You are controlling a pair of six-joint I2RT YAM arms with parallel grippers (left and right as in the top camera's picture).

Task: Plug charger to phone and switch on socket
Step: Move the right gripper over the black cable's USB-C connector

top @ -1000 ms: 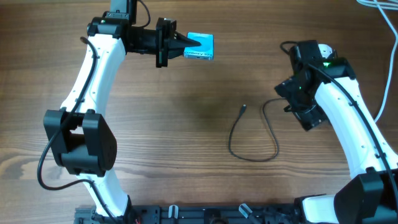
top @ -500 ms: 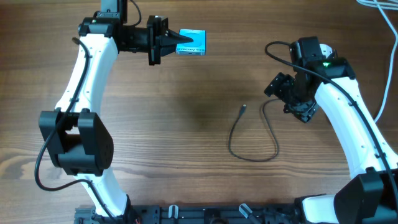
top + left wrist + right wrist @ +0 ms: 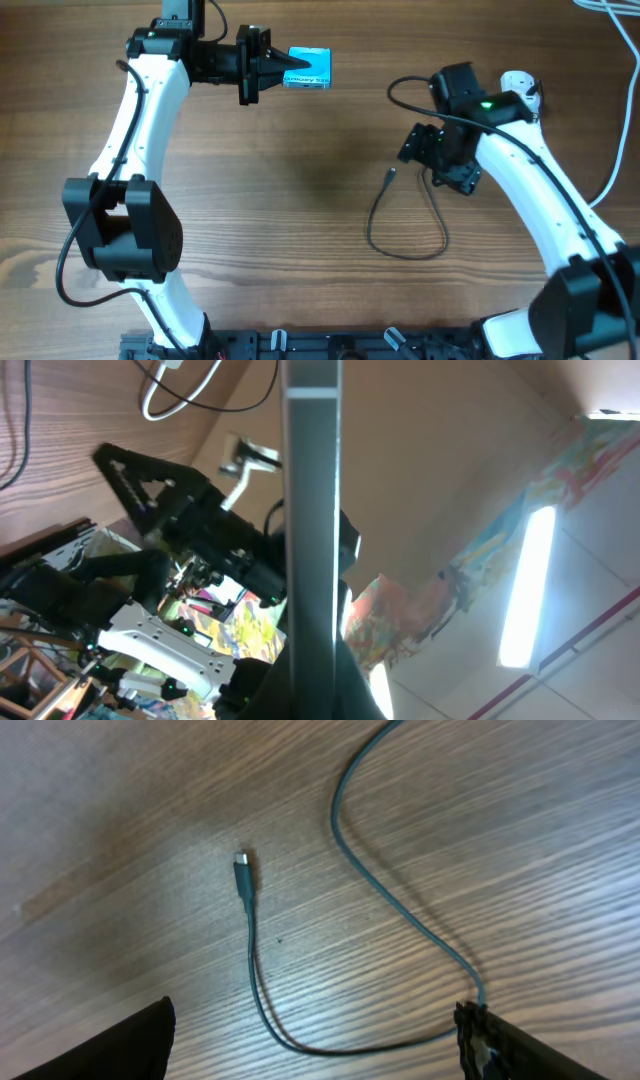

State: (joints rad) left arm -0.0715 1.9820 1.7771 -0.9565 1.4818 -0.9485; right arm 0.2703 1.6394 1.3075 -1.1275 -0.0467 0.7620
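Note:
My left gripper (image 3: 283, 70) is shut on the phone (image 3: 309, 69), cyan with a white band, held above the table at the upper middle. In the left wrist view the phone's edge (image 3: 311, 510) runs up between the fingers. The charger cable (image 3: 405, 235) lies looped at the centre right, its connector tip (image 3: 390, 176) pointing up. My right gripper (image 3: 428, 160) is open just right of the tip, above the cable. In the right wrist view the tip (image 3: 241, 865) and the cable loop (image 3: 380, 900) lie between the spread fingers. The socket (image 3: 519, 82) is partly hidden behind the right arm.
A white cord (image 3: 626, 60) runs down the table's right edge. Bare wooden table (image 3: 300, 220) lies between the arms.
My right arm has swung left from near the socket toward the connector tip. My left gripper moved the phone slightly left and up earlier, then held still.

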